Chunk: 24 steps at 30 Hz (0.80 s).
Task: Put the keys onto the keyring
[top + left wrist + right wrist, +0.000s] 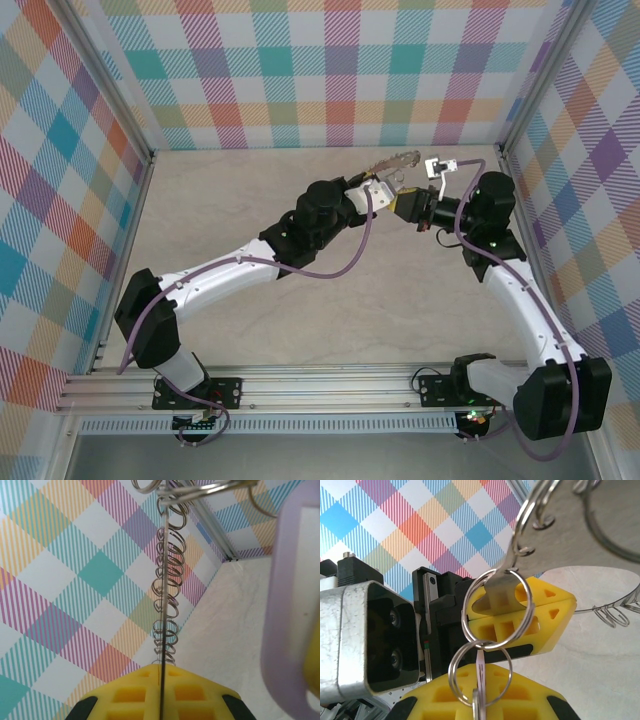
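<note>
Left end effector (161, 672) and right end effector (479, 690) both pinch the keyring (501, 587) tightly.

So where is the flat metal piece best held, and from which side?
Hold the flat metal piece by its narrow end, pinched across the two broad faces. Come from the side away from the rings, as the left tool does here. The wide part carries holes with rings through them, so a grip there would probably get in the way of threading.

Enclosure walls (340, 70) covered in pastel plaid of teal, orange, purple and yellow, pale marbled worktop (230, 200) set between them, corners edged by aluminium posts (118, 100), everything lit evenly and brightly
</note>
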Motion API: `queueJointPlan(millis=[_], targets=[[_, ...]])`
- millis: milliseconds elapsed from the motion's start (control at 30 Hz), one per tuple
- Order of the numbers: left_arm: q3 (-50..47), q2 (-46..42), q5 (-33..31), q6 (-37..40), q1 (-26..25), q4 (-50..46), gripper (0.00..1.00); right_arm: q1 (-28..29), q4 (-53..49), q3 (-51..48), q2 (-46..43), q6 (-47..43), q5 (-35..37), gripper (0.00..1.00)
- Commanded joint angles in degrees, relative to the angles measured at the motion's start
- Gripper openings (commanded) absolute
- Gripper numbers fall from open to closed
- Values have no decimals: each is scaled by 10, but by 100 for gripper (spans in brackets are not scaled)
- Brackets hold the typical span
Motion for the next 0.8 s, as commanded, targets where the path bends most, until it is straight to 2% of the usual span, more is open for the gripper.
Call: queueJointPlan(millis=[0, 433, 767], targets=[[3, -36, -37, 10, 3, 101, 0, -4, -28, -2, -21, -34, -25, 0], [2, -4, -68, 89, 3, 171, 0, -4, -70, -10, -10, -58, -2, 0], [-19, 34, -101, 154, 3, 257, 0, -4, -34, -37, 0, -35, 1, 0]])
